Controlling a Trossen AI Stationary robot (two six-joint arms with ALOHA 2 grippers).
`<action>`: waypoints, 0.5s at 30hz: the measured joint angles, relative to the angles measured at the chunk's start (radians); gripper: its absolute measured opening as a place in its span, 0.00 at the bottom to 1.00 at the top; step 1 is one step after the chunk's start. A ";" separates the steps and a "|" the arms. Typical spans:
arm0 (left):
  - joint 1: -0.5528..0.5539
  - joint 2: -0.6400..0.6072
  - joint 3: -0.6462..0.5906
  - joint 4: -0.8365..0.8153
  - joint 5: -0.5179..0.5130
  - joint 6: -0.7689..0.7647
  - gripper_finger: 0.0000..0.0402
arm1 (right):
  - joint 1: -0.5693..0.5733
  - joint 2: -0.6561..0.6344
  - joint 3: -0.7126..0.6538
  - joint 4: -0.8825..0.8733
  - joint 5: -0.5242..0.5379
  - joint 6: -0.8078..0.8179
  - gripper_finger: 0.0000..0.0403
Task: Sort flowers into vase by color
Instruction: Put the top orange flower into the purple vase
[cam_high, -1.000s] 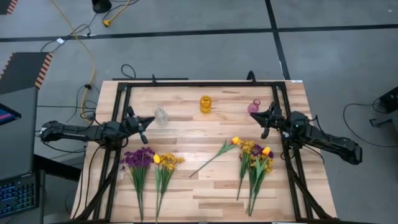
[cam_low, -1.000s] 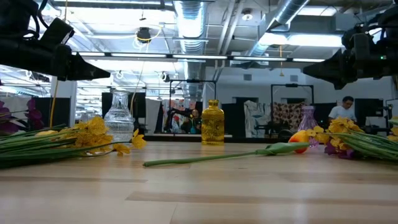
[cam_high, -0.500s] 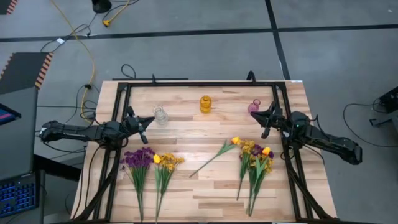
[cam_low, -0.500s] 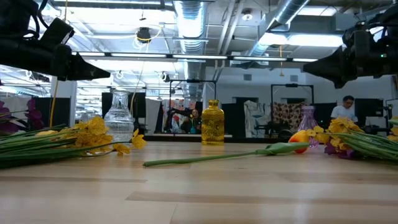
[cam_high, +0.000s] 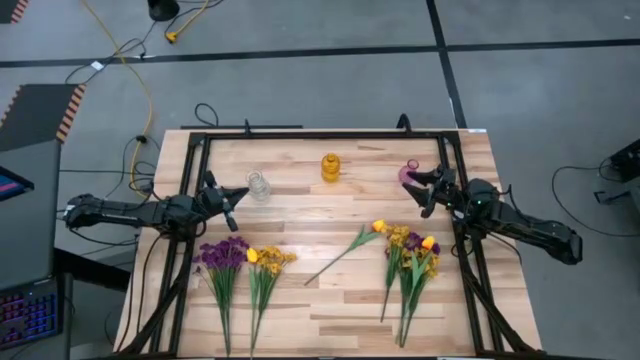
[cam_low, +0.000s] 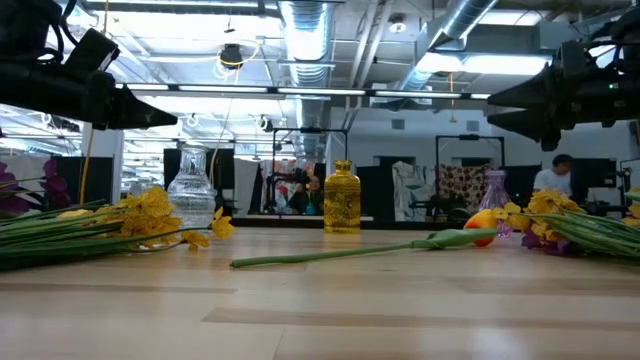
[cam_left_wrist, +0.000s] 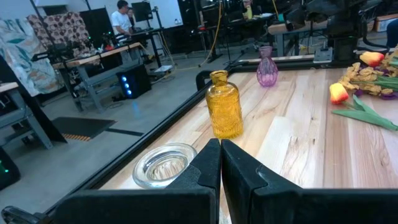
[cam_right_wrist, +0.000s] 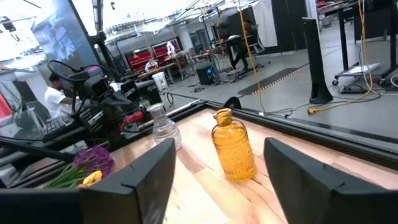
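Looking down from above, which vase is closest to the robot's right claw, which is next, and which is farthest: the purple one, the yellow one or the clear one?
From the right gripper, which is open:
1. Purple vase, right beside it at the table's right rear.
2. Yellow vase, in the middle of the back row.
3. Clear vase, farthest, over by the shut left gripper.

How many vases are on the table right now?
3, all along the far edge: a clear glass vase just ahead of the left gripper, a yellow vase in the middle, and a purple vase by the right gripper.
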 joint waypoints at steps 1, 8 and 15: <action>0.000 0.000 0.000 0.000 0.000 0.000 0.00 | 0.000 0.000 0.000 0.000 0.000 0.000 0.70; 0.000 0.000 0.000 0.000 0.000 0.000 0.00 | 0.000 0.000 0.000 0.000 0.000 0.001 0.73; 0.000 0.000 0.000 0.000 0.000 -0.059 0.00 | 0.013 0.000 0.049 0.018 -0.010 0.003 0.73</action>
